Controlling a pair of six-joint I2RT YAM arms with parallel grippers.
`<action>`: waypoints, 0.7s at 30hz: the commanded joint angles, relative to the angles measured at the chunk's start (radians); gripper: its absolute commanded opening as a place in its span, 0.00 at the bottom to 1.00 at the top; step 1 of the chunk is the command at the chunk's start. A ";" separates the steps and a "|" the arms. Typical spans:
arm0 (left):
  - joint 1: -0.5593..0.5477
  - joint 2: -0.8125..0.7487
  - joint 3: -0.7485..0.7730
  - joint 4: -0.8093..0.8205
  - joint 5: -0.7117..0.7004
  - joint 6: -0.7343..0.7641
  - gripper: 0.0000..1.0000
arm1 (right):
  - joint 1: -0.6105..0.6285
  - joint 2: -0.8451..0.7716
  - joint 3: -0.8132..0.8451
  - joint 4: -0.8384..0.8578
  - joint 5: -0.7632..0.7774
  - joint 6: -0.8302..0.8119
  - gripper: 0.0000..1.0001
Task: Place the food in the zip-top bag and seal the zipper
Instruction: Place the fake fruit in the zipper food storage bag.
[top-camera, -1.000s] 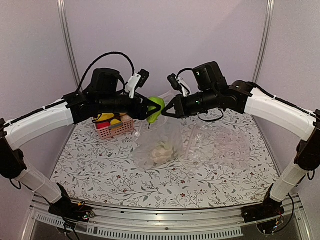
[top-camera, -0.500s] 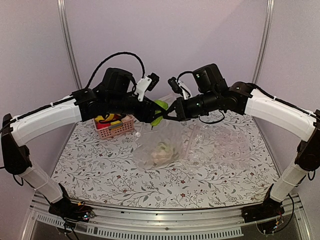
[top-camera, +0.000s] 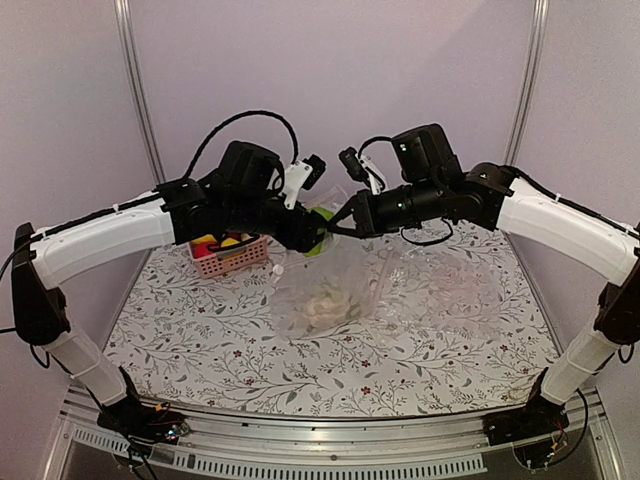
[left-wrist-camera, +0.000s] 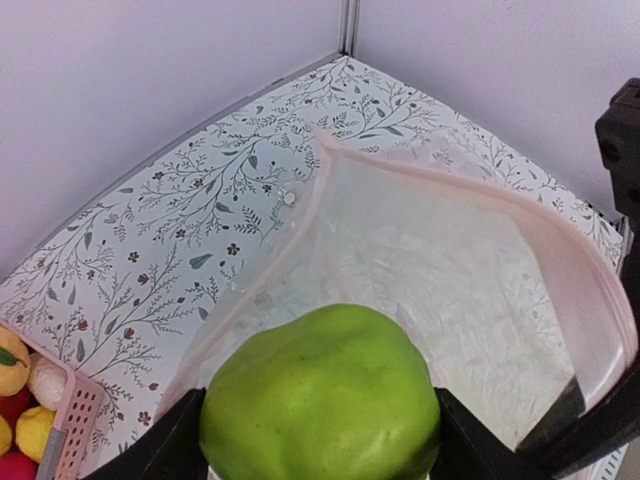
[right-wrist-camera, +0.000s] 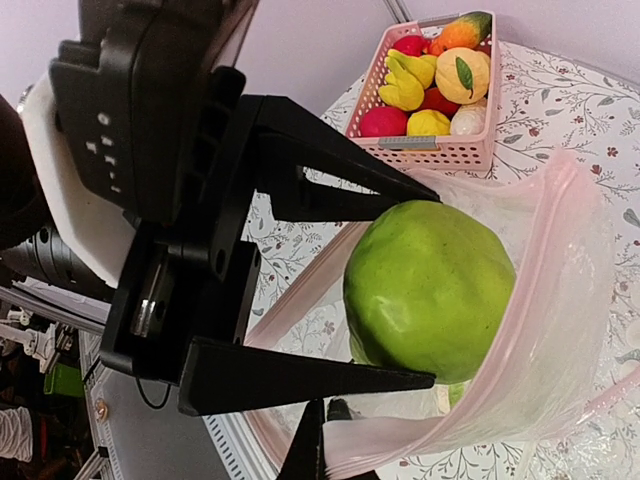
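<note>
Two grippers at work: the left gripper (top-camera: 314, 232) clamps the green fruit (left-wrist-camera: 320, 395) just over the open mouth of the bag (left-wrist-camera: 450, 250), directly below it; the right gripper (top-camera: 342, 217) pinches the rim up.

The top external camera sits high behind the arm bases, looking down and forward over the whole flowered table (top-camera: 200, 350) to the far wall (top-camera: 330, 80). The left wrist camera looks down from close by, over the green fruit (left-wrist-camera: 320, 395) into the zip-top bag (left-wrist-camera: 450, 270), with the pink basket (left-wrist-camera: 60, 420) at its near-left corner. The right wrist camera faces left, close on the left gripper (right-wrist-camera: 435, 287). It shares the fruit, bag and basket with the left wrist view.
</note>
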 joint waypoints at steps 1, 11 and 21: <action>-0.017 -0.001 -0.009 0.062 0.184 -0.035 0.72 | 0.004 -0.027 -0.006 0.058 0.008 0.000 0.00; -0.017 0.028 0.011 0.079 0.238 -0.051 0.84 | 0.002 -0.039 -0.017 0.059 0.010 0.002 0.00; -0.017 0.007 0.001 0.083 0.233 -0.049 0.89 | 0.004 -0.042 -0.021 0.062 0.013 0.002 0.00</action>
